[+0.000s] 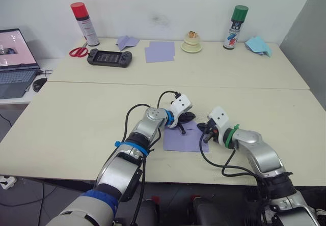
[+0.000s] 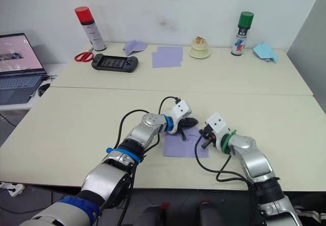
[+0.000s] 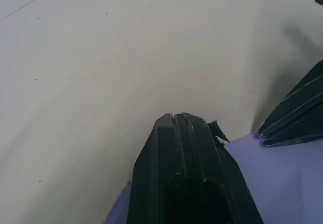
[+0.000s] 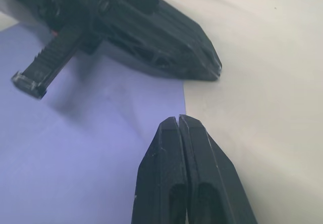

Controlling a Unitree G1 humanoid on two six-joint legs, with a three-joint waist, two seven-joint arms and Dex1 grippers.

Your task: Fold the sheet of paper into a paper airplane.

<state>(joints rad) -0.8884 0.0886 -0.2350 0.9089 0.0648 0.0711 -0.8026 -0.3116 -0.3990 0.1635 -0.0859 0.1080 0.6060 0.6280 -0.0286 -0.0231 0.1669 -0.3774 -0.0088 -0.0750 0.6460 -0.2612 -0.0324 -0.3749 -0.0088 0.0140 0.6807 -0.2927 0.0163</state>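
Note:
The sheet of paper (image 1: 181, 141) is lavender and already partly folded, lying near the table's front edge, between my two arms. My left gripper (image 1: 187, 118) rests at the sheet's far edge with its fingers pressed together and nothing between them; in the left wrist view its tips (image 3: 174, 117) sit just past the paper (image 3: 287, 183), over bare table. My right gripper (image 1: 204, 130) is at the sheet's right edge, also shut and empty. In the right wrist view its tips (image 4: 179, 119) hover by the paper's corner (image 4: 75, 153), close to the left gripper (image 4: 151, 37).
Along the back of the table stand a red-capped can (image 1: 82, 22), scissors (image 1: 78, 51), a game controller (image 1: 109, 58), a folded lavender plane (image 1: 126, 41), overlapping lavender sheets (image 1: 160, 51), a cream dish (image 1: 192, 45), a green-capped can (image 1: 235, 27) and light-blue folded paper (image 1: 258, 45). A laptop (image 1: 15, 58) is at the far left.

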